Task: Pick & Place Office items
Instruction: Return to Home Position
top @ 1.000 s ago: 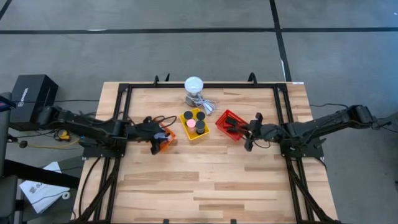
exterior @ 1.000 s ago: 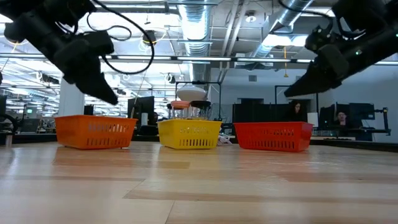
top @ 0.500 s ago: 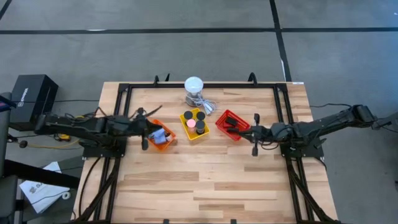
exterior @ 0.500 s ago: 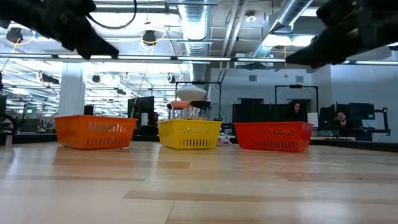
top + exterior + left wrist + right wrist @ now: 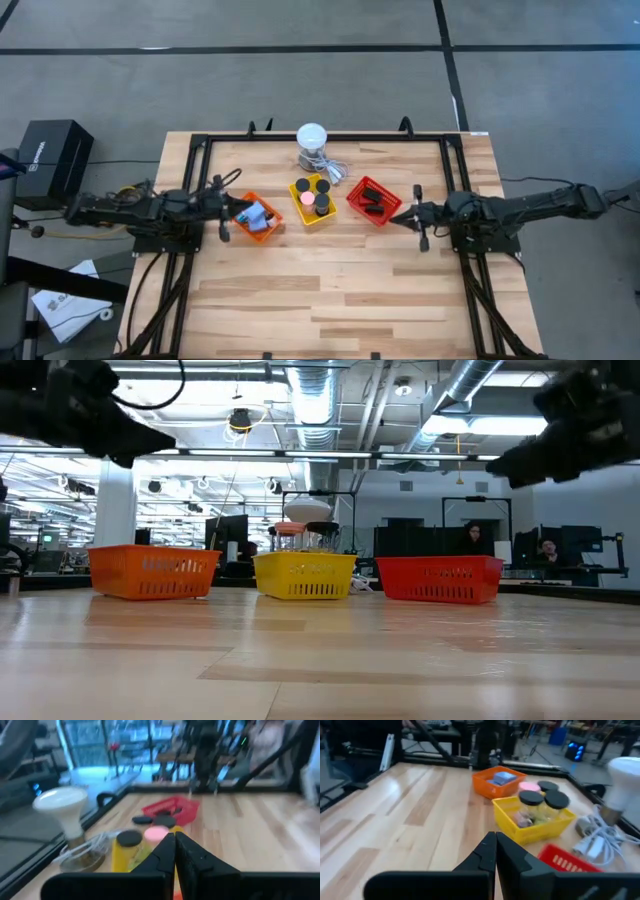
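Three mesh baskets stand in a row on the wooden table. The orange basket [image 5: 258,218] holds light-blue blocks [image 5: 256,213]. The yellow basket [image 5: 313,199] holds jars with black lids [image 5: 303,186] and a jar with a pink lid [image 5: 307,198]. The red basket [image 5: 372,201] holds black bars [image 5: 373,196]. My left gripper [image 5: 231,208] hangs shut and empty just left of the orange basket, above the table. My right gripper [image 5: 401,217] hangs shut and empty just right of the red basket. In the wrist views the left gripper [image 5: 175,851] and the right gripper [image 5: 496,851] show their fingers closed together.
A white round-topped device [image 5: 312,140] with a grey cable [image 5: 335,170] stands behind the yellow basket near the far edge. A black frame [image 5: 200,150] runs along the table's sides. Bare wood [image 5: 320,290] lies between the baskets and the near edge.
Both grippers have drawn back from the baskets and risen. My left gripper has gone from over the orange basket toward the table's left edge. My right gripper has gone from over the red basket toward the right edge. The baskets have stayed in place.
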Controlling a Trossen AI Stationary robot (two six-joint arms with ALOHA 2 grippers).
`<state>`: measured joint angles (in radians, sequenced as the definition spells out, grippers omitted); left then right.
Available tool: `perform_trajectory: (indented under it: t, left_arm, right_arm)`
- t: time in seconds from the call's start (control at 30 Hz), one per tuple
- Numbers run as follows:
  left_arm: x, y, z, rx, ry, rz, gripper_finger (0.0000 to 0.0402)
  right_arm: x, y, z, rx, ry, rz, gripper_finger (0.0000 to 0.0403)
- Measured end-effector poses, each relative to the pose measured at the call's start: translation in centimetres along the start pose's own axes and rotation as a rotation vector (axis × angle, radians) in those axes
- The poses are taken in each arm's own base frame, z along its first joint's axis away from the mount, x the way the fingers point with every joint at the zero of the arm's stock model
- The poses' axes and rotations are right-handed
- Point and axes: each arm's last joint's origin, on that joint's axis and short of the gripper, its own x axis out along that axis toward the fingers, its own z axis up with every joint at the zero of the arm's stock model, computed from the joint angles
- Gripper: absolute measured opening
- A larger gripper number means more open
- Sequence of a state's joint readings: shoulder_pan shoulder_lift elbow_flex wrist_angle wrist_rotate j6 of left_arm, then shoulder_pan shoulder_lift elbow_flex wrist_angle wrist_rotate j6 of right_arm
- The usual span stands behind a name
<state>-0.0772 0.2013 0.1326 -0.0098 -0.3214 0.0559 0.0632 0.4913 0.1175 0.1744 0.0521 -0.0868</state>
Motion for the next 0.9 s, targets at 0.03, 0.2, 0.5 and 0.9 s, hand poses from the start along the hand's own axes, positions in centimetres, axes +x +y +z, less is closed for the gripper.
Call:
perform_trajectory:
  t: [0.03, 0.2, 0.5, 0.9]
  left_arm:
    - [-0.1, 0.0, -0.2, -0.009, -0.030, -0.015, 0.0002]
    - [-0.4, -0.1, -1.2, 0.022, -0.161, -0.042, 0.0002]
    - [-0.7, -0.2, -1.6, -0.007, -0.196, -0.115, 0.0002]
    - [-0.8, -0.2, -1.2, 0.010, -0.239, -0.113, 0.0002]
  right_arm:
    - [-0.2, -0.1, -0.4, 0.003, -0.016, -0.012, 0.0001]
    - [-1.0, -0.5, -2.0, 0.030, -0.091, -0.015, 0.0001]
    - [-2.2, -0.7, -1.6, 0.060, -0.167, 0.061, 0.0000]
    - [-3.4, -0.7, -1.3, -0.007, -0.228, 0.048, 0.0000]
